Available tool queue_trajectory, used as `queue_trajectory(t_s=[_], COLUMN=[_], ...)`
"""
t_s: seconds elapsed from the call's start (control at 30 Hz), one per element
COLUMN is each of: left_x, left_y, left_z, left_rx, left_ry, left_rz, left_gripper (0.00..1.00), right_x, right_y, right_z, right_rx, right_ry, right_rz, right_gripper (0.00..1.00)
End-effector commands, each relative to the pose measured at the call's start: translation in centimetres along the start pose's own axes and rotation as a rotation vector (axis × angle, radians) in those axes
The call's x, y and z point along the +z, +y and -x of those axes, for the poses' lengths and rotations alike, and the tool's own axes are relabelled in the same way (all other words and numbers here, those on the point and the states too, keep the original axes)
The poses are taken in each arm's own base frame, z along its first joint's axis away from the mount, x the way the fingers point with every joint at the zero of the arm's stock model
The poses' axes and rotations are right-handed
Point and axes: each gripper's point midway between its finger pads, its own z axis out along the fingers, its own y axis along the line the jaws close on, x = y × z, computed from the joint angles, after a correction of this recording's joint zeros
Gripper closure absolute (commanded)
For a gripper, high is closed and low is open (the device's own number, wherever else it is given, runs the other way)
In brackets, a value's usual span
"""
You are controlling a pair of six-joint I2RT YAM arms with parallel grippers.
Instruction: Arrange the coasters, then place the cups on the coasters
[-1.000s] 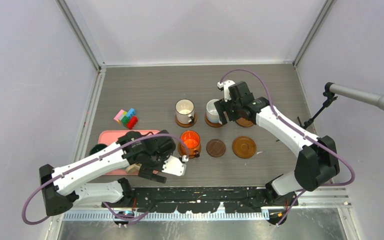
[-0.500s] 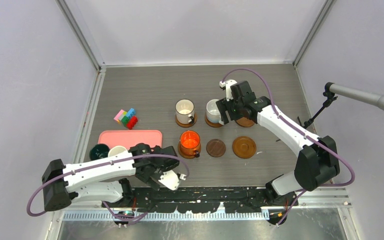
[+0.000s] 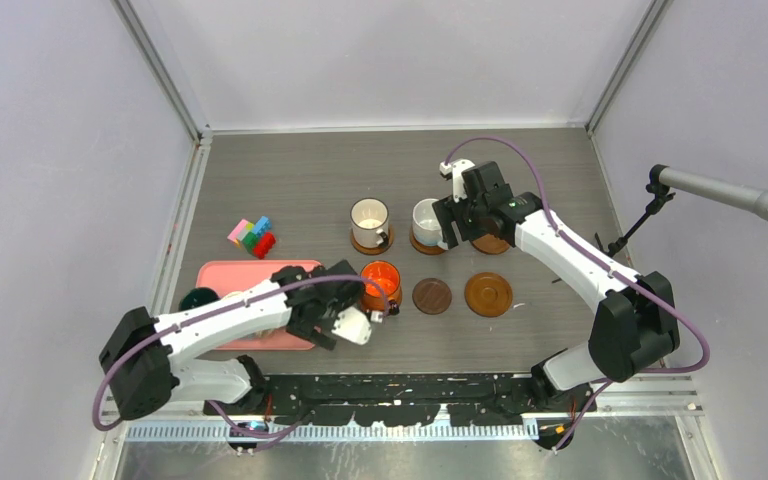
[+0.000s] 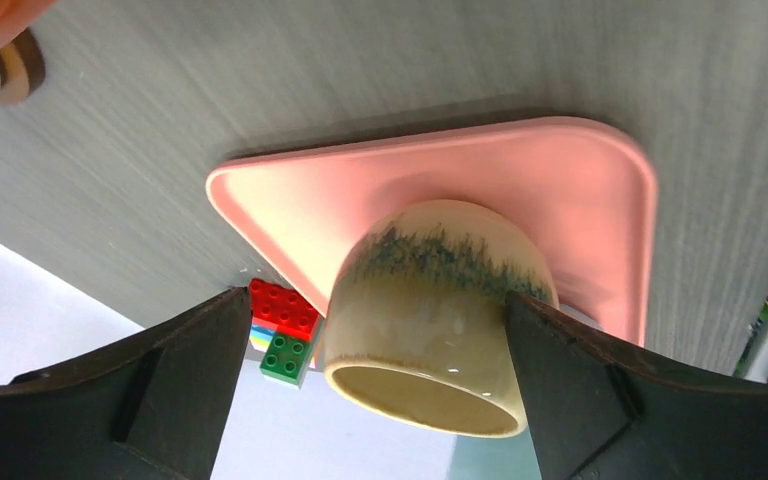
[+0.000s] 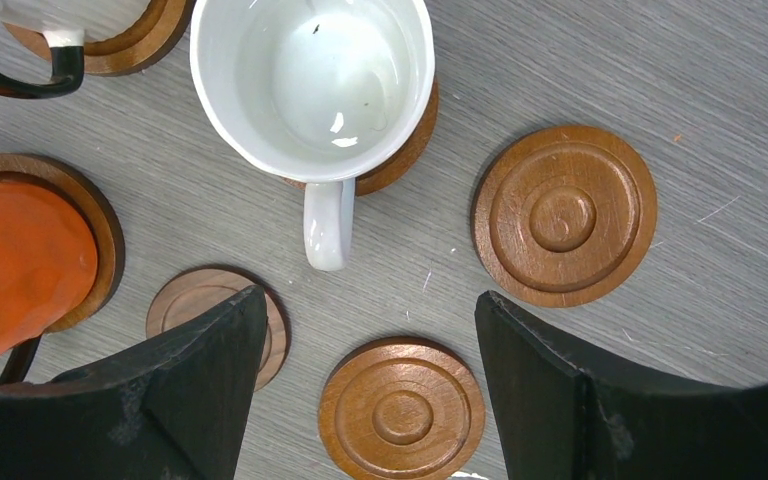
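Note:
My left gripper is open and level with the tan cup, which stands at the edge of the pink tray. Neither finger is against the cup. In the top view the left gripper sits over the tray and hides that cup. My right gripper hangs open above bare coasters: one orange-brown, one dark, another orange-brown. A white cup, an orange cup and another white cup stand on coasters.
A dark green cup stands on the left end of the pink tray. Colourful toy blocks lie behind the tray. A microphone on a stand reaches in from the right. Metal frame rails border the table.
My left arm shifted a little and came lower over the pink tray, and its open jaws now straddle the tan cup. The right arm has barely moved.

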Motion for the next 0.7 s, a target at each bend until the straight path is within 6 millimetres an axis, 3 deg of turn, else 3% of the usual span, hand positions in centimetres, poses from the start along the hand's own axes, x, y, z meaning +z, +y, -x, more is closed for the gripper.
queue_trajectory(t_s=[0.0,0.27,0.67], left_x=[-0.1,1.9,4.0], left_y=[4.3,7.5,9.6], left_z=[0.2,-2.7,-9.9], left_rx=[-0.104,-0.247,-0.442], left_ry=[-0.075,-0.080,-0.033], left_rz=[0.069,0.070,0.015], left_gripper=[0.00,0.00,0.00], right_x=[-1.4,-1.6,-1.6], right_y=[-0.2,-0.4,-0.5], right_z=[2.1,2.0,2.1], right_rx=[0.008,0.009,0.007], right_ry=[-0.063,-0.065,-0.068], right_rz=[0.002,-0.002,-0.004], right_gripper=[0.19,0.19,0.19])
